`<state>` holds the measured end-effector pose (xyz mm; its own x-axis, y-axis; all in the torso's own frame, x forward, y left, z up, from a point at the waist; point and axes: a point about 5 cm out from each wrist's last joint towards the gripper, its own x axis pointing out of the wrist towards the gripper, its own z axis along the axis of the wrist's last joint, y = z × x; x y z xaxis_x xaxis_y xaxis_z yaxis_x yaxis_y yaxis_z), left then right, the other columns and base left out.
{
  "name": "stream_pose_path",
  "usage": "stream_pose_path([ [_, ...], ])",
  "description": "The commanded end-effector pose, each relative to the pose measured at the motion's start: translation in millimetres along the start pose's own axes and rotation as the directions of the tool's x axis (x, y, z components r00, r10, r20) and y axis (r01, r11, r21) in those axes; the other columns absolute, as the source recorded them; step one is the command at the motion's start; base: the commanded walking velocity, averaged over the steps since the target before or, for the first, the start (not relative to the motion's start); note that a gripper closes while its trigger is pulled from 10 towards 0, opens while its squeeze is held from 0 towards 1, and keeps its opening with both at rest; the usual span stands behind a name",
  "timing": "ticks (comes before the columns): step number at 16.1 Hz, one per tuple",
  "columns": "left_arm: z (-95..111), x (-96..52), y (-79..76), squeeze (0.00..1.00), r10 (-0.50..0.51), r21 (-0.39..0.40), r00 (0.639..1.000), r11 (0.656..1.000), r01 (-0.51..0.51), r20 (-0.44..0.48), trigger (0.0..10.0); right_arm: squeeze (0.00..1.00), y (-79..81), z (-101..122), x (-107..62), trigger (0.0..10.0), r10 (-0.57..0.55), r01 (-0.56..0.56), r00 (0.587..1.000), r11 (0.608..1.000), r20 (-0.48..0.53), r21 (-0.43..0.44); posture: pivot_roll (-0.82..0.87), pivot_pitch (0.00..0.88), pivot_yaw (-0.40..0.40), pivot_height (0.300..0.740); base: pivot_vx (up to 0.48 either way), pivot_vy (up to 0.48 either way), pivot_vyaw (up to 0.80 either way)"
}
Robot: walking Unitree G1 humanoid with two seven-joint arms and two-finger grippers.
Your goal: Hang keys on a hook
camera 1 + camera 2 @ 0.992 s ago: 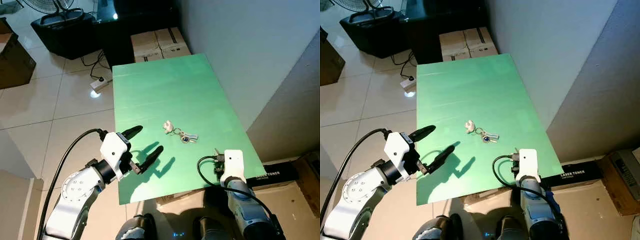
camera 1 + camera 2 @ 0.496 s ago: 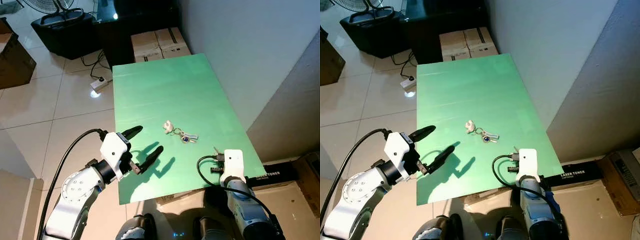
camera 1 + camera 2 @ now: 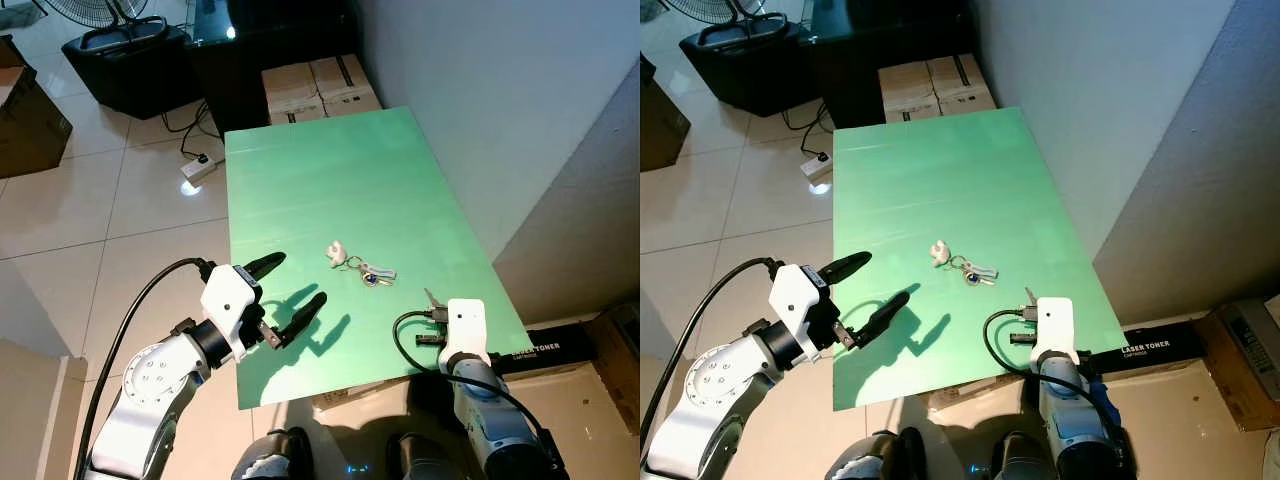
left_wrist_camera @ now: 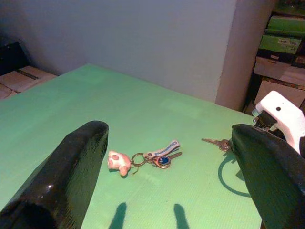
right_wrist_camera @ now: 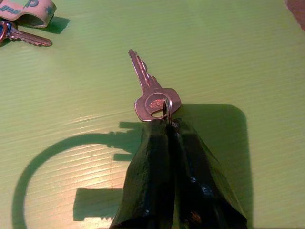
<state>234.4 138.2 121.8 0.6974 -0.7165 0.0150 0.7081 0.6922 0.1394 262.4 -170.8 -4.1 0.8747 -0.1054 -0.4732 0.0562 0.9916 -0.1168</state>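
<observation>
Right gripper [image 5: 167, 125] is pinching a brass key [image 5: 151, 95] by its ring above the green table [image 3: 330, 190]; left gripper [image 3: 292, 287], fingers spread wide, is hovering at eight o'clock of the key bunch [image 3: 362, 268].

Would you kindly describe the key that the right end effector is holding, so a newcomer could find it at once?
On the green table, look at the near right corner, where the right end effector pinches a ring. From it hangs a single bare brass key, unlike the nearby key bunch with its tag and pale charm.
</observation>
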Motion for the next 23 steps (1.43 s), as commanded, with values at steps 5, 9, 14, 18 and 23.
stream_pose_path([
  [5,7.3,-2.4,8.2,0.0,0.07,-0.007,0.997,0.998,-0.07,0.019,10.0,0.0,-7.8,19.2,-12.2,0.0,-0.069,0.069,0.989,0.998,0.133,-0.001,-0.04,0.157,0.118,0.74,0.0,0.0,0.0],
  [9,13.5,-5.4,24.6,0.0,0.246,-0.065,0.967,0.968,-0.242,0.067,10.0,0.0,-13.6,65.0,-45.9,0.0,-0.05,0.084,0.934,0.993,0.353,-0.083,-0.06,0.149,0.114,0.74,0.0,0.0,0.0],
  [14,23.8,-13.0,43.8,0.0,0.478,-0.099,0.874,0.877,-0.47,0.092,10.0,0.0,6.2,122.2,-80.5,10.0,0.178,-0.087,0.822,0.978,0.541,-0.19,-0.1,0.108,0.099,0.74,0.0,0.0,0.0],
  [18,31.8,-2.7,35.8,0.0,0.49,-0.004,0.864,0.87,-0.493,0.112,10.0,0.0,32.4,140.1,-90.1,10.0,0.4,-0.257,0.739,0.911,0.543,-0.322,-0.08,0.074,0.023,0.74,0.0,0.0,0.6],
  [23,32.4,-14.4,38.3,0.0,0.585,0.079,0.807,0.803,-0.59,0.081,10.0,0.0,52.8,135.4,-92.8,10.0,0.491,-0.391,0.702,0.871,0.516,-0.296,-0.05,0.058,-0.022,0.74,0.0,0.0,0.8],
])
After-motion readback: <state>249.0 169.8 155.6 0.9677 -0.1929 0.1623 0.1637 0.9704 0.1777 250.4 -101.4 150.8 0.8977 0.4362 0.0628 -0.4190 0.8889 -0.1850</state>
